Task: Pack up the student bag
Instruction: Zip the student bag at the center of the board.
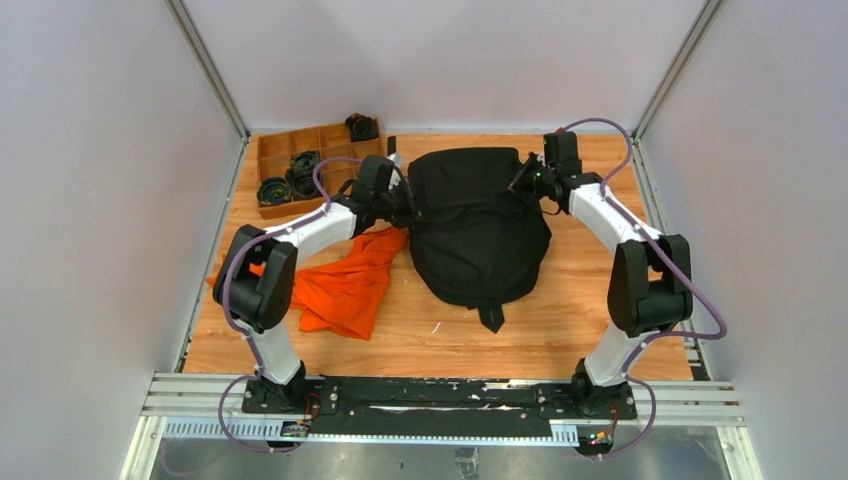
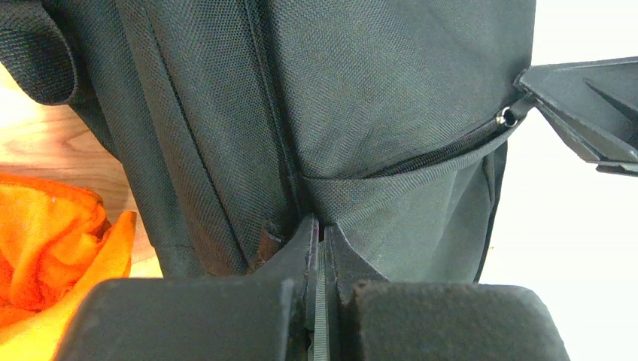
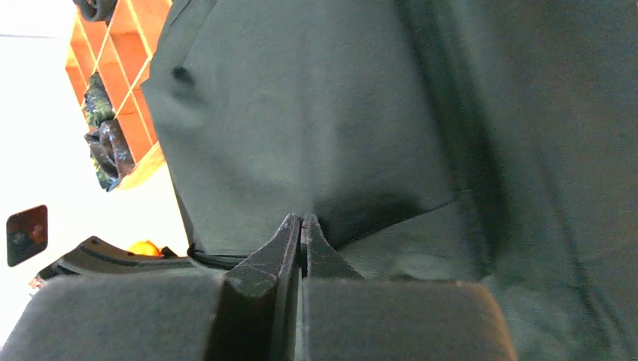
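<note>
The student bag (image 1: 478, 225), a large black backpack, lies flat in the middle of the table. My left gripper (image 1: 407, 205) is at its left upper edge. In the left wrist view the jaws (image 2: 322, 229) are shut on a fold of the bag's fabric (image 2: 391, 83). My right gripper (image 1: 525, 180) is at the bag's right upper edge. In the right wrist view its jaws (image 3: 301, 222) are pressed shut with their tips on the bag's fabric (image 3: 316, 113). In the left wrist view, the right gripper's tip (image 2: 527, 79) sits beside a zipper slider (image 2: 508, 116).
An orange cloth (image 1: 345, 285) lies crumpled left of the bag, under the left arm; it also shows in the left wrist view (image 2: 53, 241). A wooden compartment tray (image 1: 272, 146) holding dark items stands at the back left. White walls enclose the table.
</note>
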You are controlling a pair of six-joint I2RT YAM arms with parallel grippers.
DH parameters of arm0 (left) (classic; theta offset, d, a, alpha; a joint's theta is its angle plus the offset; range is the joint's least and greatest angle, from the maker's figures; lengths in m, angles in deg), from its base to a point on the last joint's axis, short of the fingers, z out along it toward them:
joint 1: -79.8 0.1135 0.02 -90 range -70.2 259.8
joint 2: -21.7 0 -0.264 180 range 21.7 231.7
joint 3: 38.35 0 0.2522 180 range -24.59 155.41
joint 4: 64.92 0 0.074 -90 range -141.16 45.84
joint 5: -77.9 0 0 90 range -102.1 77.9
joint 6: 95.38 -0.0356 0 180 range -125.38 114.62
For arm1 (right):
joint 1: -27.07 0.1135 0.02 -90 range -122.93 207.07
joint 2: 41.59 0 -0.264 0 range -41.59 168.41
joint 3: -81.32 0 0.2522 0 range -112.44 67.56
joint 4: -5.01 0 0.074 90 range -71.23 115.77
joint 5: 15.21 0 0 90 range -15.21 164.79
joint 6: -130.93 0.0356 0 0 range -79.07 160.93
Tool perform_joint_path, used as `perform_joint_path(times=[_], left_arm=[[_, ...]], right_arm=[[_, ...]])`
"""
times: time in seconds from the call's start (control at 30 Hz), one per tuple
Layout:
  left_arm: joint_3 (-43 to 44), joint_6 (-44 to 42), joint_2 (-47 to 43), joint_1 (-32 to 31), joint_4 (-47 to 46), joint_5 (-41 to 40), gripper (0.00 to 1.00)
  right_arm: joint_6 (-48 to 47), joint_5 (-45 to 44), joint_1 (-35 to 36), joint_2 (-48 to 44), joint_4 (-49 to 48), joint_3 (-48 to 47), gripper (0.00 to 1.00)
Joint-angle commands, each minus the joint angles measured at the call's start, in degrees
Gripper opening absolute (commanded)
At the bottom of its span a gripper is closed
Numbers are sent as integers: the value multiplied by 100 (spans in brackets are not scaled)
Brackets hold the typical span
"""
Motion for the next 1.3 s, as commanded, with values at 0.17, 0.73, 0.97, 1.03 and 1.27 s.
perform_joint_path(times=[0.17,0.73,0.97,1.03,1.27], left_arm=[[-94,-351,-309,376,277,-116,0],[562,-863,-91,444,452,156,0],[2534,-1569,1198,-244,1261,532,0],[3000,-1632,1447,-506,1265,700,0],[3894,-2082,1633,-813,1857,598,78]], right_arm=[[-757,-18,-799,-169,534,-279,0],[-1020,-57,-1690,-174,826,-337,0],[-851,-481,-2290,-1197,808,606,0],[-809,-422,-2552,-1397,605,906,0],[-1007,-129,-2907,-1742,909,644,31]])
